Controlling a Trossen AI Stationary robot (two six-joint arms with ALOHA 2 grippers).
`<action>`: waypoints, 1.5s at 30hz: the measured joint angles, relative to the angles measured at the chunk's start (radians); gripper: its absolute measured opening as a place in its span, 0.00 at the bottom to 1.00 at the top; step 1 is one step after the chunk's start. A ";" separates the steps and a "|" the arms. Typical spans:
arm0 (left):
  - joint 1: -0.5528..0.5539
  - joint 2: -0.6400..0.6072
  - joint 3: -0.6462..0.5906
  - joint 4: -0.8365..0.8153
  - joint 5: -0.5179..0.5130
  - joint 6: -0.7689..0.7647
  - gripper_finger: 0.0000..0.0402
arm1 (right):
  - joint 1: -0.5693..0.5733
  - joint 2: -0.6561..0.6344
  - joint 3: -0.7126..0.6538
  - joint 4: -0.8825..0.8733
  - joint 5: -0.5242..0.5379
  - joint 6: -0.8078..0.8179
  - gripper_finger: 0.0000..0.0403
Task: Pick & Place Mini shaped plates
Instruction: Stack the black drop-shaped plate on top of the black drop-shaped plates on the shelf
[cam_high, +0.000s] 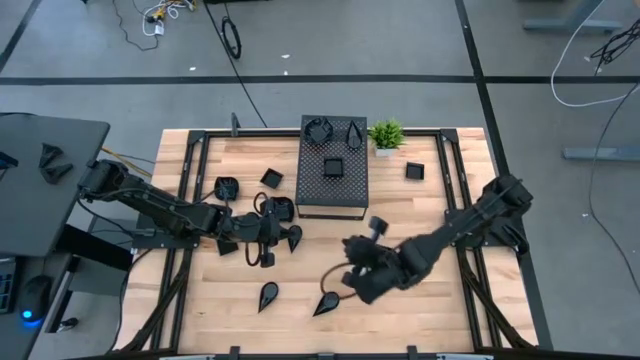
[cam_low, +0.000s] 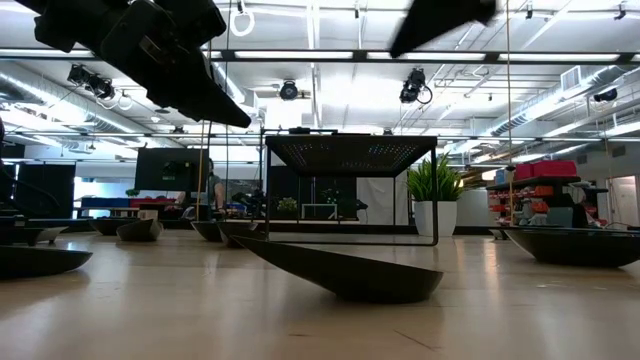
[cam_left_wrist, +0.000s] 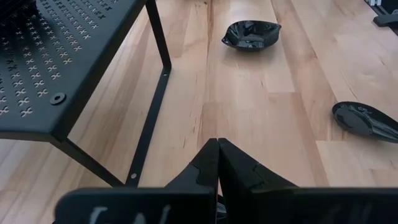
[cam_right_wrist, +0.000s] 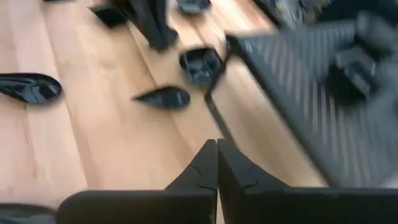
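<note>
Small glossy black mini plates lie scattered on the wooden table: a teardrop (cam_high: 268, 294), another teardrop (cam_high: 325, 303), a square one (cam_high: 415, 171), and several near the left arm (cam_high: 227, 187). Three more sit on top of the black perforated box (cam_high: 333, 190). My left gripper (cam_high: 268, 238) is shut and hovers left of the box's near corner, among the plates; in its wrist view (cam_left_wrist: 217, 149) nothing is between the fingers. My right gripper (cam_high: 350, 272) is shut too (cam_right_wrist: 216, 149), above the table near the teardrop (cam_high: 325, 303), and holds nothing.
The box stands on thin legs (cam_left_wrist: 158, 93) at the table's far middle, with a small green plant (cam_high: 386, 135) beside it. In the low view a plate (cam_low: 340, 270) lies close ahead. Bare wood lies at the table's near right (cam_high: 430, 310).
</note>
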 joint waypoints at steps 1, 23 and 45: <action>0.000 0.000 0.000 0.000 0.000 0.000 0.03 | 0.018 0.000 -0.016 -0.033 0.001 0.083 0.00; 0.000 0.000 0.000 0.001 0.000 0.000 0.03 | 0.085 -0.003 -0.299 0.072 -0.368 0.665 0.06; 0.002 0.000 0.000 0.001 0.007 -0.001 0.03 | -0.184 0.333 -0.071 0.690 -1.201 -0.661 0.31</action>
